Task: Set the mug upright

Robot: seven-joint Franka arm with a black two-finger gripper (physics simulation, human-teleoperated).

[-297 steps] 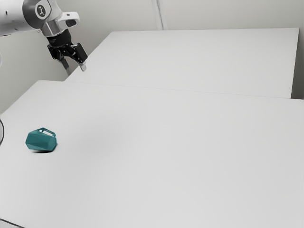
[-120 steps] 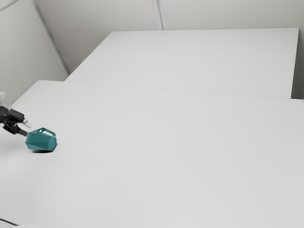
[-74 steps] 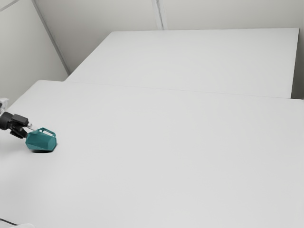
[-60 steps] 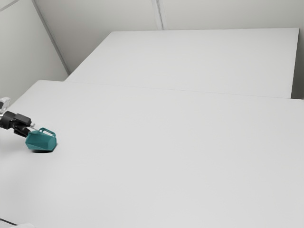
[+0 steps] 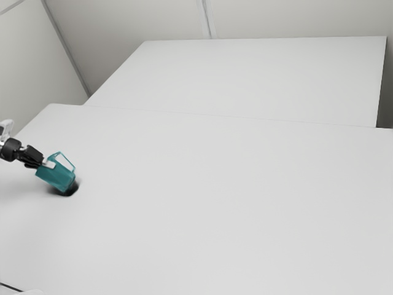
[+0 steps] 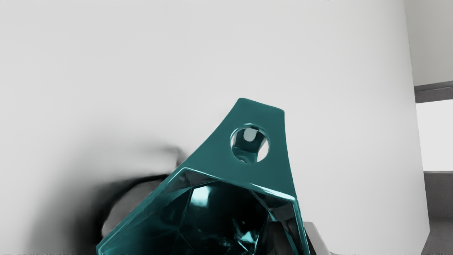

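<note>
At blk. gripper (image 5: 47, 164), pinched by rim: glossy, faceted teal mug (image 5: 57, 177), tilted.

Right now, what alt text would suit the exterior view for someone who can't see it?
A robot's black gripper holds a teal mug, tilted, not upright, over a dark shadow on a white table, at the exterior view's left.

In exterior view I see white tabletop (image 5: 215, 203) at clock's center; second white surface (image 5: 264, 77), one o'clock; pale wall (image 5: 295, 18) behind; upright strip (image 5: 207, 18), twelve; slanting wall seam (image 5: 67, 52), ten; thin dark line (image 5: 11, 287), eight.
</note>
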